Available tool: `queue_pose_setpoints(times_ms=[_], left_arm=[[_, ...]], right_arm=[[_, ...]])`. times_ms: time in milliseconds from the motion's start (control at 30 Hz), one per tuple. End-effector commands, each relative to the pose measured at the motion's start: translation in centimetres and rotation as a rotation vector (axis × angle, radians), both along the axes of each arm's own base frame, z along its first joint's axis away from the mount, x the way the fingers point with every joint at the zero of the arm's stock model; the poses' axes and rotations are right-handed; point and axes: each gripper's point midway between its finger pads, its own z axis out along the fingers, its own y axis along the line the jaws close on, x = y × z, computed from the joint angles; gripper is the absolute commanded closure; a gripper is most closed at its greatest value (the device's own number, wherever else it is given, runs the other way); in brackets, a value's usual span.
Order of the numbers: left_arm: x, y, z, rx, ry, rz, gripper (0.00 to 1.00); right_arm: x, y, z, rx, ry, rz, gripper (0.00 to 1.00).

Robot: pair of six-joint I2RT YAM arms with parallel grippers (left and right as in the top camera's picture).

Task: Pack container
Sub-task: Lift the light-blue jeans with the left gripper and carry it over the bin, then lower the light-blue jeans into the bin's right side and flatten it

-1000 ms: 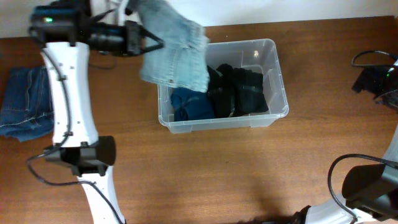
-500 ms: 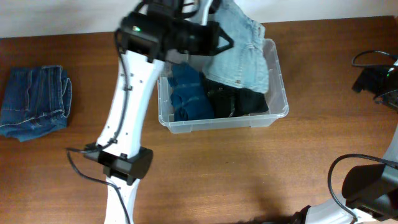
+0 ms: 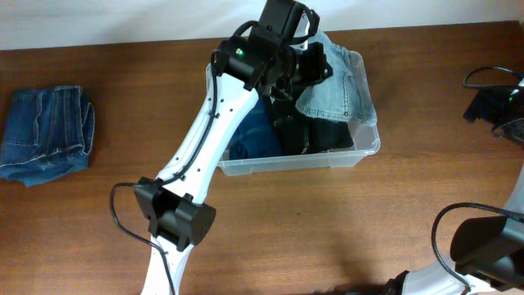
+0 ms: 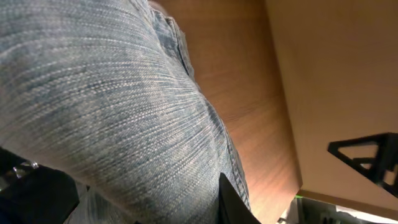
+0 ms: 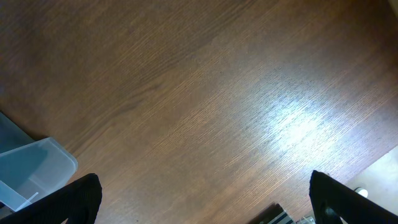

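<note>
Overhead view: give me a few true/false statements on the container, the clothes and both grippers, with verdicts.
1. The left gripper holds a light-blue denim garment over the container. True.
2. The container is empty. False: black clothes and a dark-blue garment lie inside it.
3. The right gripper is shut on a garment. False: it is open over bare table and holds nothing.
4. A folded pile of dark jeans lies on the table, left of the container and apart from it. True.
</note>
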Motion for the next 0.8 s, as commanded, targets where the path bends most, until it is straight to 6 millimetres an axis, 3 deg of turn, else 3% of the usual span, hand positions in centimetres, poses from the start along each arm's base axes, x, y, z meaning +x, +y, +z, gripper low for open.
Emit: queue_pose_setpoints(times_ms=[0, 100, 233, 433, 733, 767], left_arm=[[-1.0, -0.3, 2.6, -0.055, -0.035, -0.022, 0.99], [-1.7, -1.1, 2.0, -0.048, -0.023, -0.041, 1.00], [-2.2, -2.9, 3.0, -0.063, -0.120, -0.111, 0.99], [-2.1, -3.4, 3.4, -0.062, -0.185, -0.151, 0.99], [-1.8, -3.6, 0.7, -0.025, -0.191, -0.184, 0.98], [-1.9, -3.6, 0.2, -0.018, -0.180, -0.185, 0.92]], right_arm=[[-0.1, -0.2, 0.0, -0.006, 0.001, -0.016, 0.02], [-0.1, -0.2, 0.0, -0.006, 0.001, -0.016, 0.02], [-0.1, -0.2, 0.0, -0.006, 0.001, -0.016, 0.02], [-0.1, -0.2, 0.0, -0.006, 0.001, -0.016, 0.02], [-0.1, -0.2, 0.0, -0.006, 0.001, -0.016, 0.01], [-0.1, -0.2, 0.0, -0.006, 0.001, -0.016, 0.02]])
